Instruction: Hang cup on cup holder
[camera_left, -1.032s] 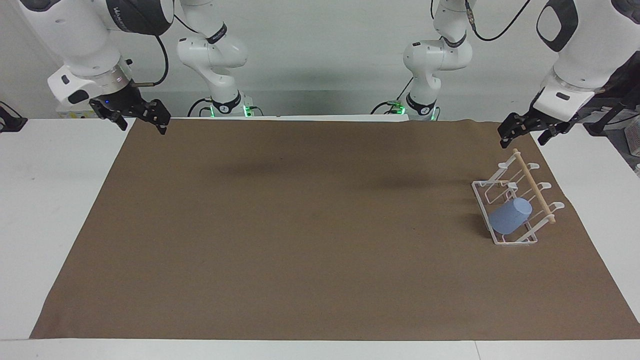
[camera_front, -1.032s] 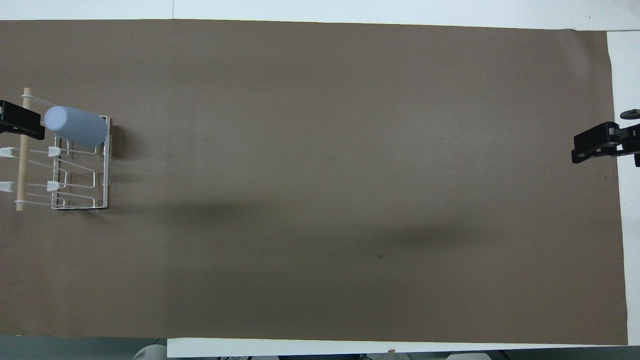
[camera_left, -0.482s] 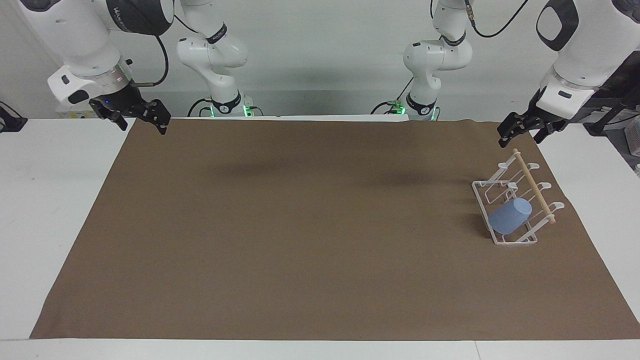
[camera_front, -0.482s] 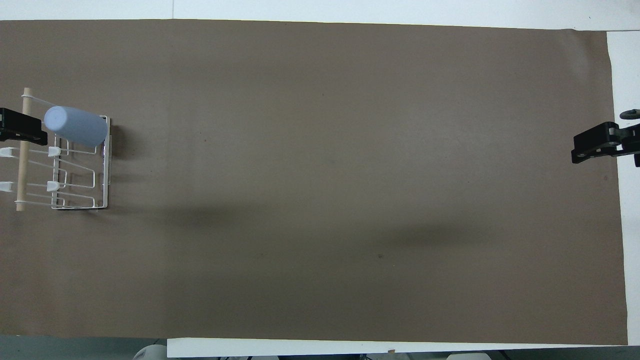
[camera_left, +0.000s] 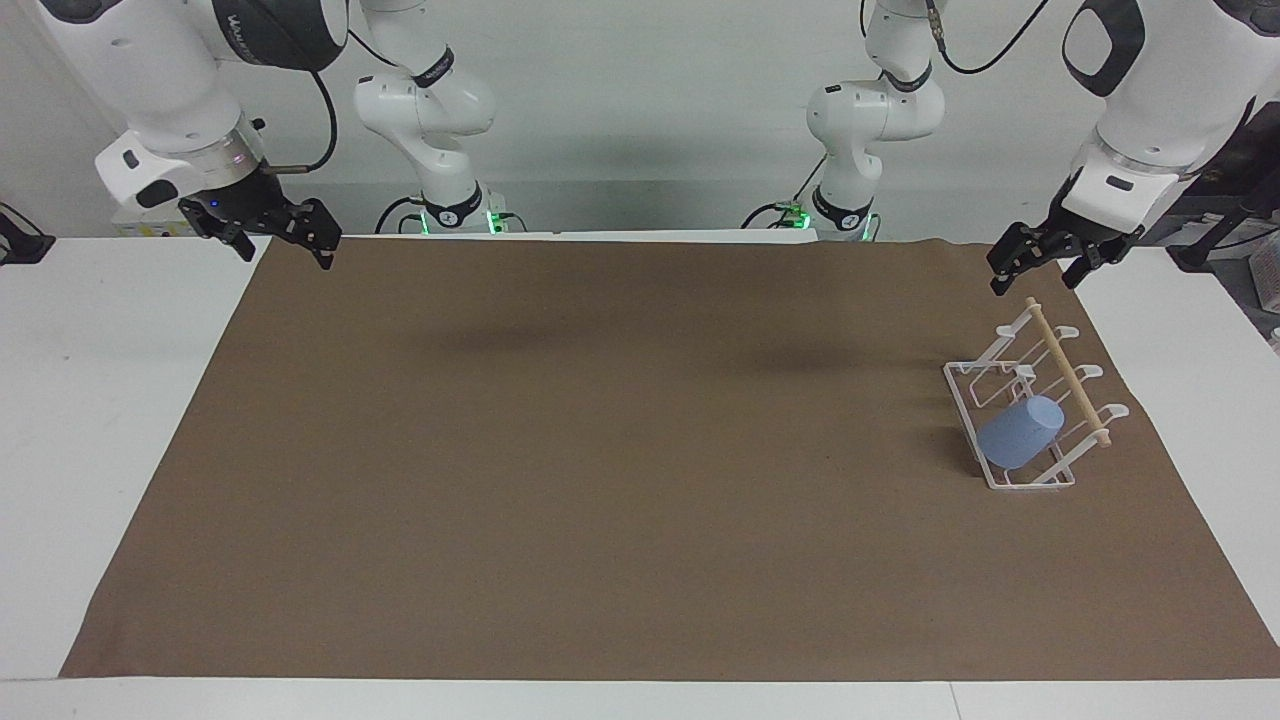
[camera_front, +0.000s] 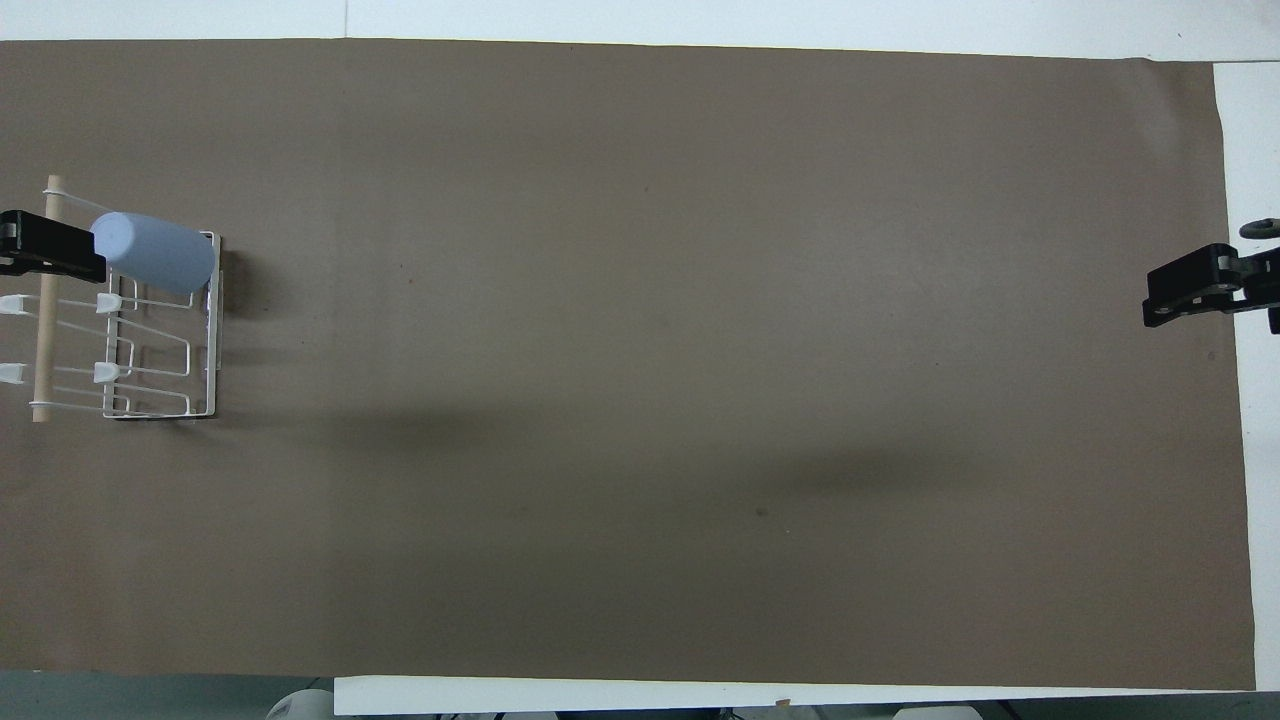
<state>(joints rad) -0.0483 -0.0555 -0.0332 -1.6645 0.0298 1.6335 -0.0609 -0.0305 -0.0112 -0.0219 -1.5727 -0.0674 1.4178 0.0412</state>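
Note:
The light-blue cup (camera_left: 1020, 433) (camera_front: 152, 252) sits slanted over a wire loop of the white cup holder (camera_left: 1000, 480) (camera_front: 210, 330), at the holder's end farther from the robots, its closed base pointing up toward the wooden dowel (camera_left: 1068, 372). The holder stands on the mat at the left arm's end of the table. My left gripper (camera_left: 1037, 272) (camera_front: 45, 245) hangs open in the air over the dowel's end, clear of the cup, with nothing in it. My right gripper (camera_left: 285, 245) (camera_front: 1190, 285) waits open and raised over the mat's edge at the right arm's end.
A brown mat (camera_left: 600, 450) covers most of the white table (camera_left: 100, 400). The holder's other wire loops (camera_front: 150, 370) carry nothing.
The left gripper has drifted slightly over the dowel, toward the cup. The cup, the holder and the right arm have stayed put.

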